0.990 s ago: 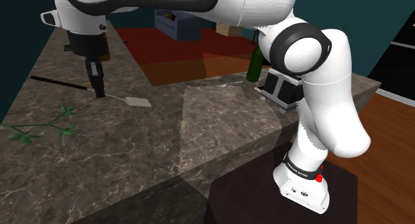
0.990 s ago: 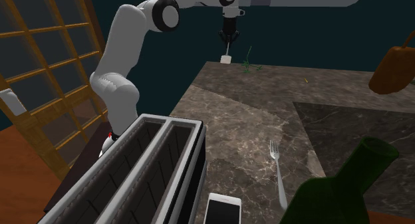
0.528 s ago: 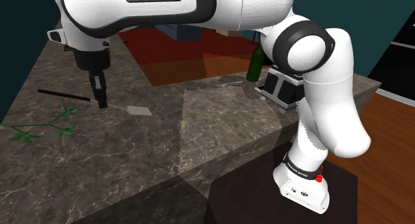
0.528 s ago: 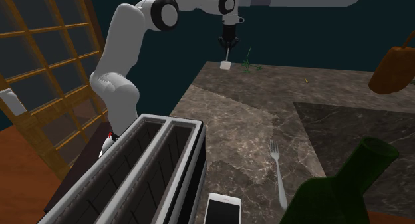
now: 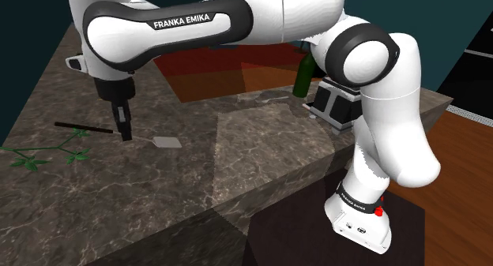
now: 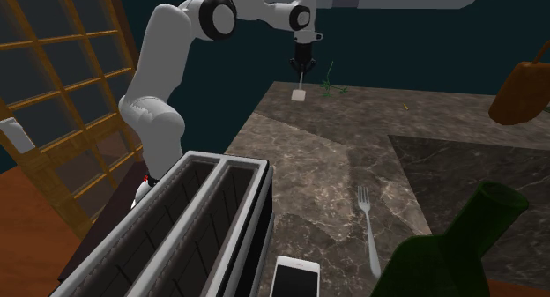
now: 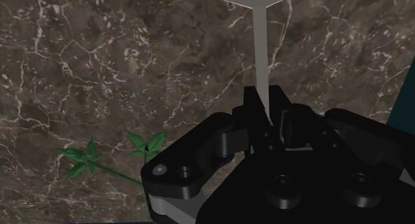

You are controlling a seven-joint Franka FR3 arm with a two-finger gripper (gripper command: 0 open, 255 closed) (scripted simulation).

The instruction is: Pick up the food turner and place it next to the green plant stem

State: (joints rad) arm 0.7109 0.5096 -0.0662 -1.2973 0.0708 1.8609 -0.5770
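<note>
Dark, pale-veined stone forms the counter (image 5: 253, 158). In the shoulder view the white arm (image 5: 182, 24) reaches from the stand (image 5: 359, 221) at lower right into the left half of the frame. The black gripper (image 5: 123, 133) points straight down over the counter.

The fingers are pinched on the food turner (image 5: 165, 141), gripping its thin shaft between the black handle and the pale grey blade. The blade sits to the right of the gripper, low over the stone; whether it touches the surface cannot be determined. The handle runs out to the left of the gripper and passes just above the upper leaves of the green plant stem (image 5: 43, 154), which lies at the frame's left edge.

In the wrist view the two fingers (image 7: 247, 116) clasp the pale shaft of the food turner (image 7: 261, 50). The shaft extends away from the gripper (image 7: 267, 119) to the flared root of the blade. The green plant stem (image 7: 110, 159) lies on the stone beside the gripper, apart from the shaft.

In the second exterior view the gripper (image 6: 302, 70) appears at upper centre, with the blade of the food turner (image 6: 300, 95) below it at the counter's far edge. The green plant stem (image 6: 330, 84) is just to its right. In the foreground are a two-slot toaster (image 6: 176, 233), a phone (image 6: 295, 278), a fork (image 6: 368, 225) and a green bottle (image 6: 441, 251).
</note>
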